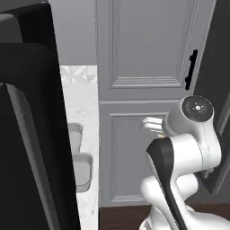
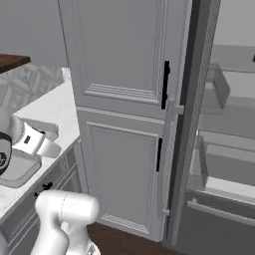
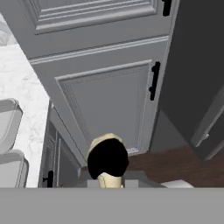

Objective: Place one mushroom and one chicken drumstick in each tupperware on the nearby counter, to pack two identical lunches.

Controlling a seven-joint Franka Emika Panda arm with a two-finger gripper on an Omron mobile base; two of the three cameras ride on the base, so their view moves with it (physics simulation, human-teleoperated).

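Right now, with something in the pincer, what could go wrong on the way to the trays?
1. The pincer is shut on a pale item seen only from its end; a slip would drop it on the wood floor.
2. The grey cabinet doors stand close ahead; a wide swing could clip them.
3. The trays sit near the counter edge, so a nudge might shift them.

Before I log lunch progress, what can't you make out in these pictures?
1. Tray contents: the hand view's left edge cuts off the upper tupperware and lower tupperware; a dark panel covers part of them in the left base view.
2. Pale item in the gripper: mostly hidden, mushroom or drumstick unclear.
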